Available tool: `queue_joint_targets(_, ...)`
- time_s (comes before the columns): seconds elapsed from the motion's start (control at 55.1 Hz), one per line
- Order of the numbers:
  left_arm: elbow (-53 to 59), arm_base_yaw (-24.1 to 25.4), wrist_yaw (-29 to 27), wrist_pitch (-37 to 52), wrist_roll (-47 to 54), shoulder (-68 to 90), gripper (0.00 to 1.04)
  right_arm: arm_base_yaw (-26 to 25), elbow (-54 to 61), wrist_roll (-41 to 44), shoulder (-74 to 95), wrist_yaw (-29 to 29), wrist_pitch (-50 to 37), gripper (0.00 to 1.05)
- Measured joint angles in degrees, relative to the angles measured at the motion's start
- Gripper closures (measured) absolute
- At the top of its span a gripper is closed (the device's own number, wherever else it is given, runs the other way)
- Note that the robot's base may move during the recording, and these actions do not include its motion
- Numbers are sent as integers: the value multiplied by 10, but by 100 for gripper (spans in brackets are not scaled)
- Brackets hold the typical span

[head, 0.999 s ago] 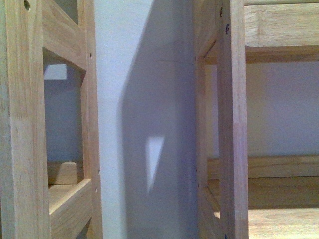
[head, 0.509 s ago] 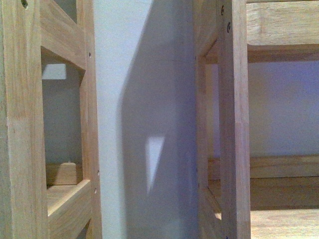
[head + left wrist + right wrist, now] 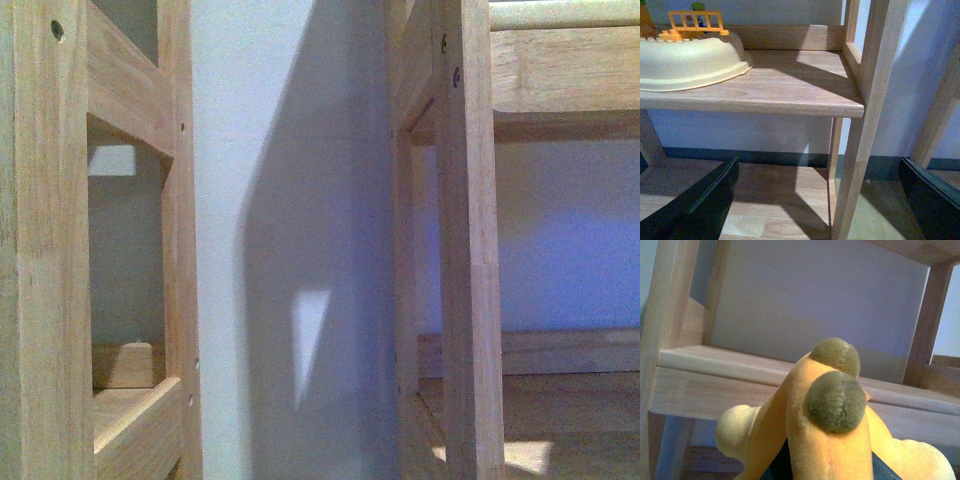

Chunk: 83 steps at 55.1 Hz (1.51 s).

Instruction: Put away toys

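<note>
Right gripper: out of clear sight in my right wrist view, only a dark sliver showing under the plush toy (image 3: 830, 405); the toy fills the bottom of that picture and looks pinched there, so I count my jaws as clamped on it.
Plush toy: orange-yellow, two brownish rounded tips pointing at the camera, held up in front of a wooden shelf (image 3: 715, 375) and level with its board.
Left gripper (image 3: 815, 200): both dark fingers (image 3: 700, 200) stand wide apart at either side of my left wrist view, holding and touching nothing.
Ahead of my left gripper: a wooden shelf board (image 3: 780, 95) carrying a pale yellow plastic toy (image 3: 690, 60) with an orange railing (image 3: 692, 22) on top.
Front view: two wooden shelf frames, two posts (image 3: 40, 250) at left and two posts (image 3: 470, 250) at right, with a pale wall (image 3: 290, 200) between them.
Writing: no brand or label I can read.
</note>
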<state>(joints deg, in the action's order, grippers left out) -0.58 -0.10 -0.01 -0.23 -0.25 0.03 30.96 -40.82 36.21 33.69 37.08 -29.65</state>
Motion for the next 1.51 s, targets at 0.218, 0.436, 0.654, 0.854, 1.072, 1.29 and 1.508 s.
queue_joint_targets(0.218,0,0,0,0,0,0,6,-14,-76,39,37,-34,17,98)
queue_joint_targets(0.436,0,0,0,0,0,0,6,-33,-172,78,69,-98,36,98)
queue_joint_targets(0.654,0,0,0,0,0,0,6,-223,-256,-30,91,-284,159,98)
queue_joint_targets(0.854,0,0,0,0,0,0,6,-457,-304,-202,123,-519,165,98)
queue_joint_targets(1.072,0,0,0,0,0,0,6,-547,-339,-325,206,-643,111,98)
queue_joint_targets(1.29,0,0,0,0,0,0,6,-579,-379,-402,287,-702,76,98)
queue_joint_targets(1.508,0,0,0,0,0,0,6,-568,-445,-437,353,-734,64,98)
